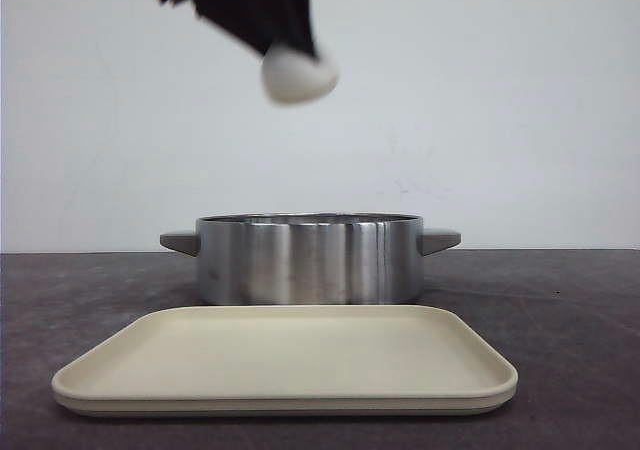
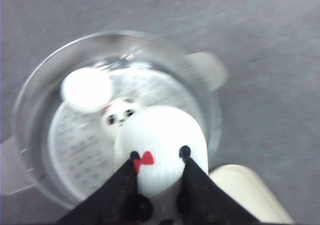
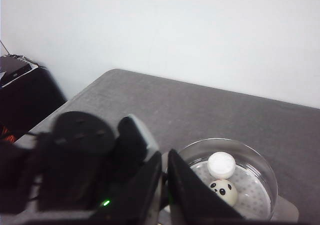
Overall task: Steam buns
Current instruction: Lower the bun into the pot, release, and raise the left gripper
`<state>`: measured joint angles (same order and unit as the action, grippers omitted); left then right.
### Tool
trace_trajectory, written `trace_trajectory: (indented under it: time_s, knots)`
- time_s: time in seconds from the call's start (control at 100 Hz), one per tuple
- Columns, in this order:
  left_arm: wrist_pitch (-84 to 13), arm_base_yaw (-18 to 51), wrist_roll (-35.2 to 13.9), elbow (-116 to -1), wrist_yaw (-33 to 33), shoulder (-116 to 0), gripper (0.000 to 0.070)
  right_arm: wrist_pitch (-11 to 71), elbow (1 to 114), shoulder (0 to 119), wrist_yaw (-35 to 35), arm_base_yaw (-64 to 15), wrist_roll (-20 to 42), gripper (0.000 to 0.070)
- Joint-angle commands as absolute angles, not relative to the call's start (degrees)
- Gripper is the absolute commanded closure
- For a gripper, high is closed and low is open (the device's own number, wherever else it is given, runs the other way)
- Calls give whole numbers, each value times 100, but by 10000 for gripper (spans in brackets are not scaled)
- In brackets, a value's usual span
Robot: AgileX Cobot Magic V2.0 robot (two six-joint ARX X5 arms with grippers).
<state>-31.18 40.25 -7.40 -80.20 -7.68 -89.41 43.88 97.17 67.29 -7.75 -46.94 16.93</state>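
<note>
The dark tabletop (image 1: 580, 310) carries everything, and nearest the front camera lies a wide cream tray (image 1: 285, 355), which shows nothing on it from this low angle. Behind it sits the steel pot (image 1: 308, 258) with a stubby handle at each side; it stands close behind the tray, which I judge keeps the carry from tray to pot short.

Inside the pot a perforated steamer plate (image 2: 75, 150) holds two buns: one bun face up (image 2: 118, 116) with its panda eyes showing, and one plain white bun (image 2: 86, 89) just beside it, seemingly turned so no face shows.

My left end effector (image 2: 159, 171) is closed on a third bun (image 2: 162, 150), its black fingers (image 2: 125, 182) pinching either side. I hold it high above the pot, over the free part of the plate, so it can go down without landing on the two already there.

My right end effector (image 3: 165, 185) carries nothing, its fingers nearly together with only a thin gap, and it hangs off to the side, out of the left arm's path.
</note>
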Motion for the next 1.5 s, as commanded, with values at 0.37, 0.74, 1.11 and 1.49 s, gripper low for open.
trace_trajectory:
  time_s: [0.37, 0.74, 1.11, 1.49]
  knots:
    - [-2886, 3339, -692, -8128, -698, -10151, 692, 4550, 9841, 6766, -913, -4748, 1559, 686]
    - [-2912, 3345, -701, -8128, -681, -10366, 292, 4617, 9841, 6766, -915, -4751, 1568, 686]
    - [-3944, 3334, -786, -8134, -687, -10302, 150, 4742, 9832, 6812, -1238, -4751, 1446, 686]
    - [-3660, 3649, -1247, -8125, -624, -8326, 446, 4928, 9432, 6919, -1855, -4751, 1400, 686]
